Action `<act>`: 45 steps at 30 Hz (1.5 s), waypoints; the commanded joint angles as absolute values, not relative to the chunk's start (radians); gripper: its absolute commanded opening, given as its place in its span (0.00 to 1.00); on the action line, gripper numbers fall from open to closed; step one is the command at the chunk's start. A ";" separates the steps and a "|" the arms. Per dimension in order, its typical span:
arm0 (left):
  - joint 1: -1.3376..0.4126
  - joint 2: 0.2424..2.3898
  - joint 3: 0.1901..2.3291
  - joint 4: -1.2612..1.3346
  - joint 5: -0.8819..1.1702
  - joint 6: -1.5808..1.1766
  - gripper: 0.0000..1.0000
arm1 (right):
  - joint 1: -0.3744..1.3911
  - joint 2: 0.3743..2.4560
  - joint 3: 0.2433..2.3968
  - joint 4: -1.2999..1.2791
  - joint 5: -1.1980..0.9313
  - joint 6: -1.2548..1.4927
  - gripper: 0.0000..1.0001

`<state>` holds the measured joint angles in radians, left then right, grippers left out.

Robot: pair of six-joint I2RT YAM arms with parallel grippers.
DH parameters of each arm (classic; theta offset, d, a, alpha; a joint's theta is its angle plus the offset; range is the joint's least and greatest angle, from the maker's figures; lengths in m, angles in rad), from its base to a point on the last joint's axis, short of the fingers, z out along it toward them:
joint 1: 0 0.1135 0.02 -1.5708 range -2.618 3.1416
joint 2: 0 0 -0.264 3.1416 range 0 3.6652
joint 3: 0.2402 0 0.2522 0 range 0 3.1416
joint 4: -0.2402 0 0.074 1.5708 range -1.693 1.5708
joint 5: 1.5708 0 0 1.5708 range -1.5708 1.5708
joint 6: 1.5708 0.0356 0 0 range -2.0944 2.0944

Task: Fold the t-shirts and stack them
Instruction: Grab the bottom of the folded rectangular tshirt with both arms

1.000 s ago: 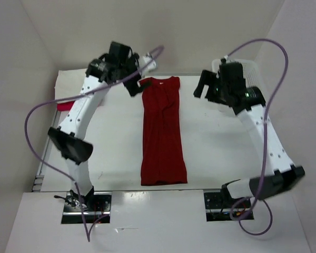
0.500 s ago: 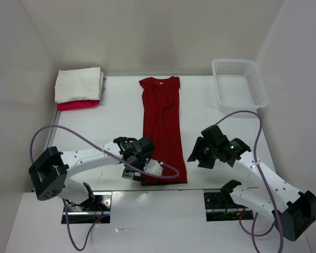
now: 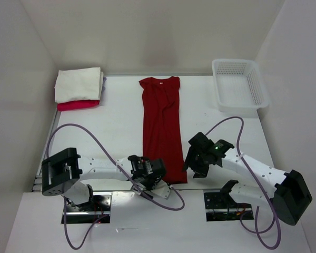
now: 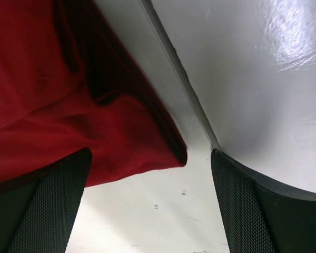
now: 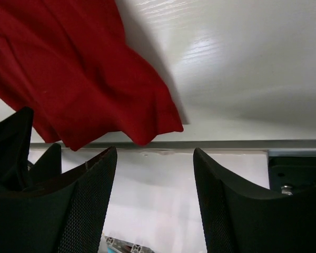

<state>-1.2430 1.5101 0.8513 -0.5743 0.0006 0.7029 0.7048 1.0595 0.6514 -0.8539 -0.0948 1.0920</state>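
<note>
The dark red t-shirt (image 3: 161, 129) lies flat at the centre of the table (image 3: 110, 137) as 1 long strip, collar far and hem at the near edge, a layout that suits a crosswise fold. The left gripper (image 4: 147, 205) is fully spread at the hem's left corner and the right gripper (image 5: 154, 200) is partly spread just short of the right corner. Both hold nothing and are probably placed to pinch the 2 corners together. The stack (image 3: 78, 87) of folded t-shirts sits far left, well apart from the basket (image 3: 238, 84).
</note>
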 commanded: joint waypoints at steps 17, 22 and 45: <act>-1.239 1.606 0.888 -0.503 0.089 0.634 1.00 | 0.770 1.218 0.618 -0.712 -0.083 1.109 0.68; -1.239 1.617 0.900 -0.503 0.110 0.594 0.96 | 0.770 1.229 0.618 -0.690 -0.092 1.100 0.68; -1.239 1.632 0.891 -0.523 0.094 0.528 0.64 | 0.857 1.210 0.624 -0.807 -0.104 1.155 0.68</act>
